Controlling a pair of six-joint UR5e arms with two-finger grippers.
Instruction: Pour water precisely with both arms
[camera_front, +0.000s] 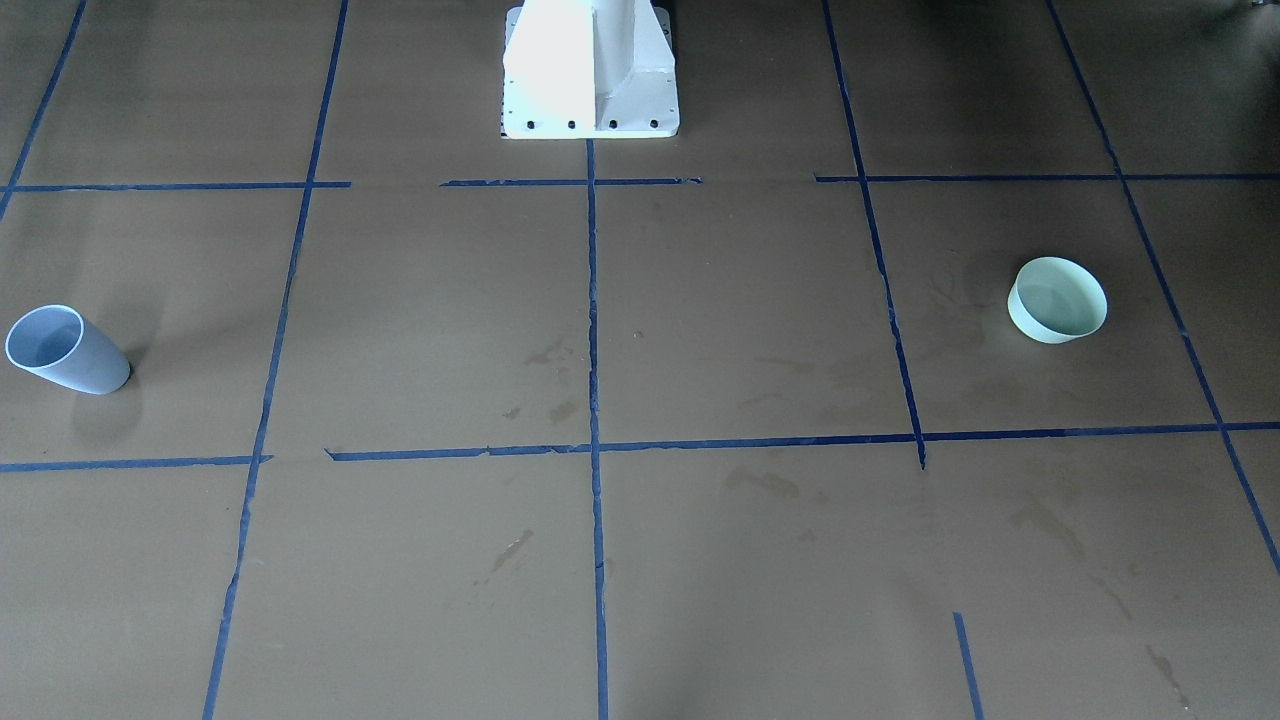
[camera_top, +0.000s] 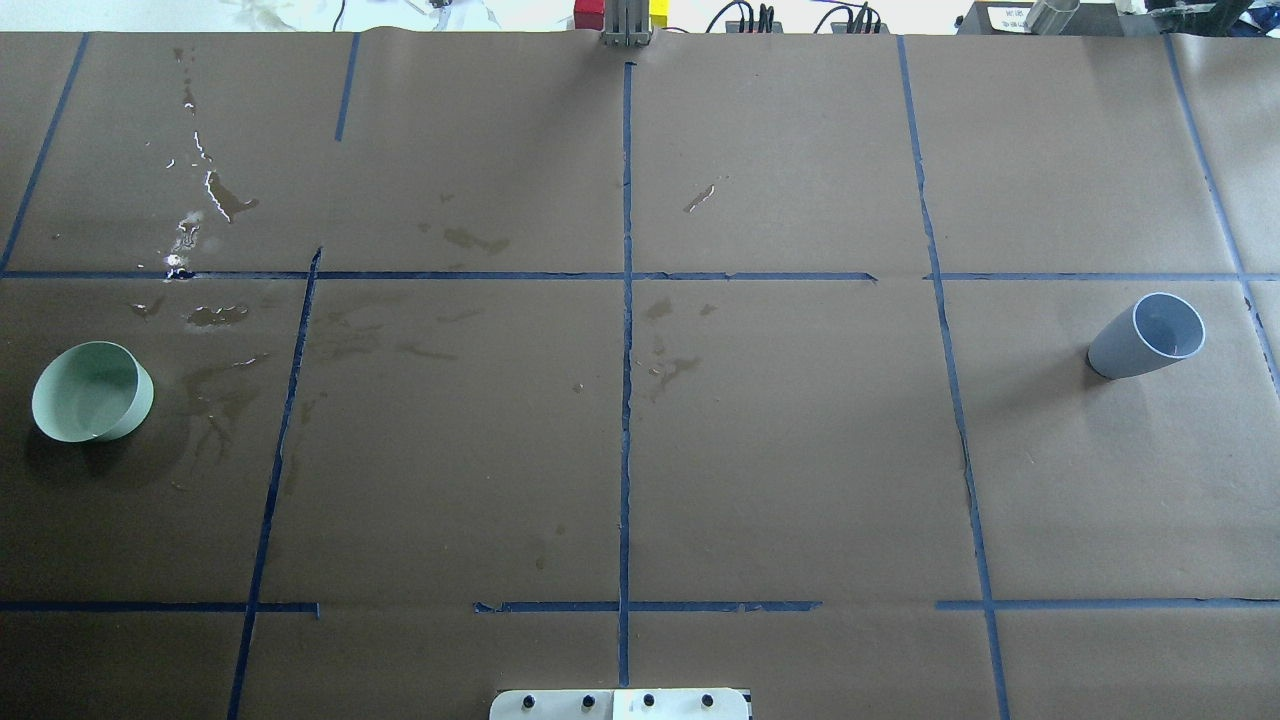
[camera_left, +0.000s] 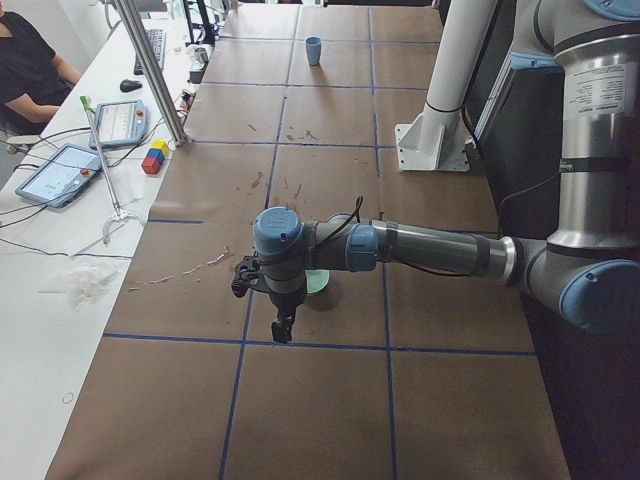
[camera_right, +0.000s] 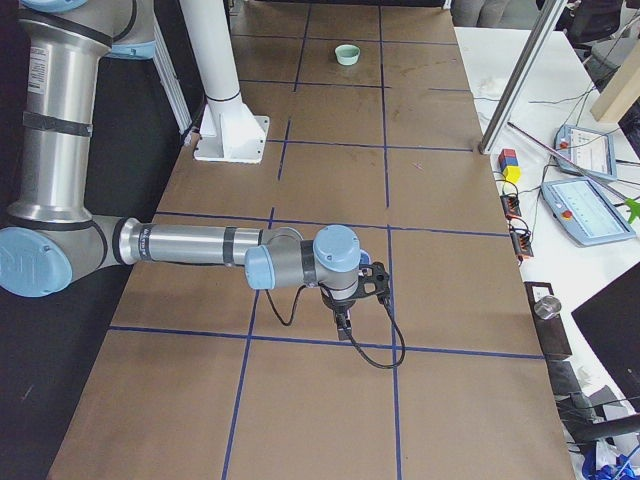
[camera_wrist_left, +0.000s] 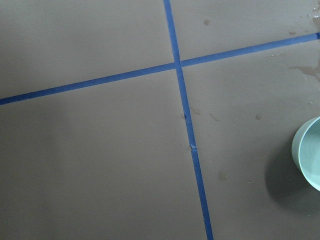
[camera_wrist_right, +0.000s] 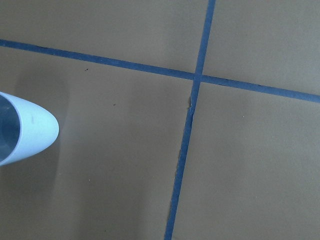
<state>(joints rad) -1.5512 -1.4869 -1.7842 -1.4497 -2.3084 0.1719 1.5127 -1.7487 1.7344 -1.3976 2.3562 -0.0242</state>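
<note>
Table (camera_top: 800, 450): brown paper, blue tape grid (camera_top: 626, 400), white pedestal (camera_front: 590, 70) at the robot's edge, in the middle.

Progress, my read: pour not started. Nothing is lifted and both containers stand upright on the paper.
- green bowl (camera_top: 92, 392): left side of the table, mid depth.
- blue-grey cup (camera_top: 1146, 336): right side, mid depth, well apart from the bowl.
- Still to do: grasp, lift, bring the two together, tip, set down.

Arms show only in the side views.
- left arm (camera_left: 430, 250) reaches out high over the table. The left gripper (camera_left: 283, 325) hangs well above the table, off to the side of the bowl, holding nothing that I can see. Fingers apart or together: cannot tell from this view.
- right arm (camera_right: 190, 243) mirrors it. The right gripper (camera_right: 343, 322) points down at the paper. The arm hides the cup in that view, but the gripper is well above the table, not touching the cup. Finger state: cannot tell.
- Wrist cameras show no fingers. The bowl sits at the frame edge in the left one and the cup at the frame edge in the right one, so neither is centred for a grasp.

Contents:
- Bowl: a faint glossy level shows inside, probably a shallow layer of water.
- Cup: the inside looks darker and slightly shiny. Full or empty: cannot tell.
- water (camera_top: 215, 190) is also on the paper, as shiny wet patches and droplets just beyond the bowl, toward the far left.
</note>
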